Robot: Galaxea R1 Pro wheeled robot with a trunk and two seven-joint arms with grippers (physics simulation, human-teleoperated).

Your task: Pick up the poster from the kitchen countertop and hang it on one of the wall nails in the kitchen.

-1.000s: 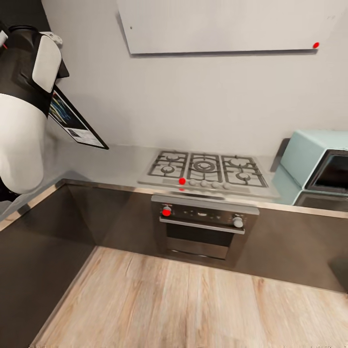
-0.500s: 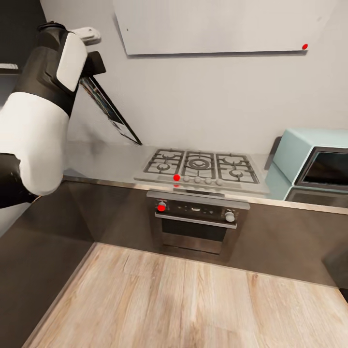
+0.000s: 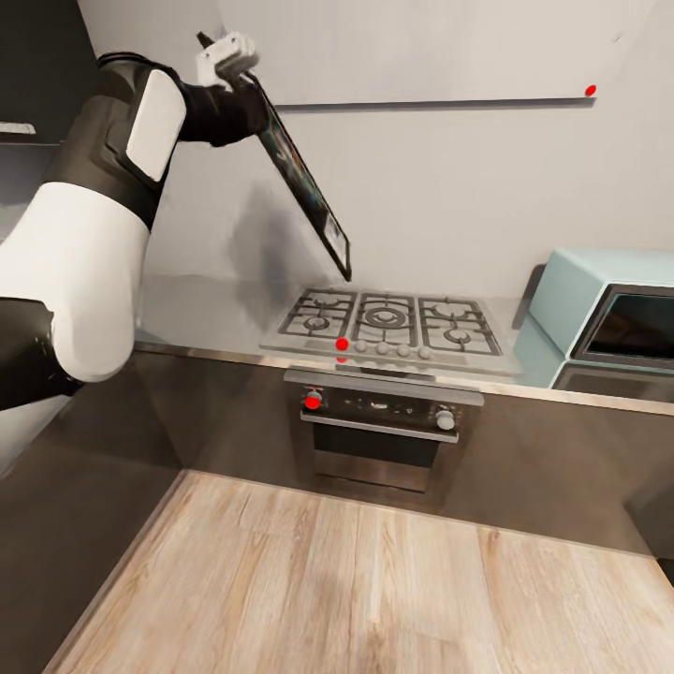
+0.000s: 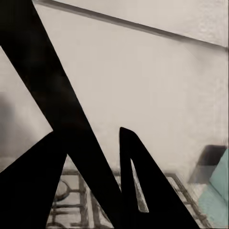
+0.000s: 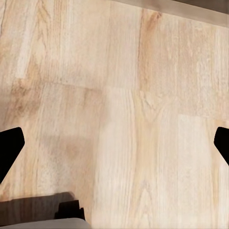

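Already off the kitchen countertop (image 3: 225,314), the poster (image 3: 304,187) hangs below the left gripper (image 3: 227,58) clamping it — hanging remains.

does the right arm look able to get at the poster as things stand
Probably not. The right pincer hangs open over the wooden floor, while the poster is held high by the left pincer above the hob.

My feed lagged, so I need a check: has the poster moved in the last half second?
Yes. Judged against the gas hob, which kept its place, the poster, gripped by the left hand, has swung up and rightward along the wall, its lower corner now above the hob's left burners.
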